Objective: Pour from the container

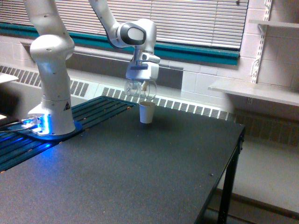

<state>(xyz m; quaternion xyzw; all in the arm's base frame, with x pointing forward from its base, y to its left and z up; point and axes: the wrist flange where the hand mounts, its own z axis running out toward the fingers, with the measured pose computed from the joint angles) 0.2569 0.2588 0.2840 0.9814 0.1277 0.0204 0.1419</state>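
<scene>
the white robot arm's pincer point(140, 87) pinches a small clear plastic container point(139, 89), holding it in the air just above a white paper cup point(146, 112). the paper cup stands upright on the dark speckled counter point(140, 177), near its far edge. the container's contents are too blurred to make out.

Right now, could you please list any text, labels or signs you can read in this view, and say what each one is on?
No text is legible.
Arm base: a small dark triangular sticker, too small to read.
White cup: no print visible.
Container in the tool: no label visible.
</scene>
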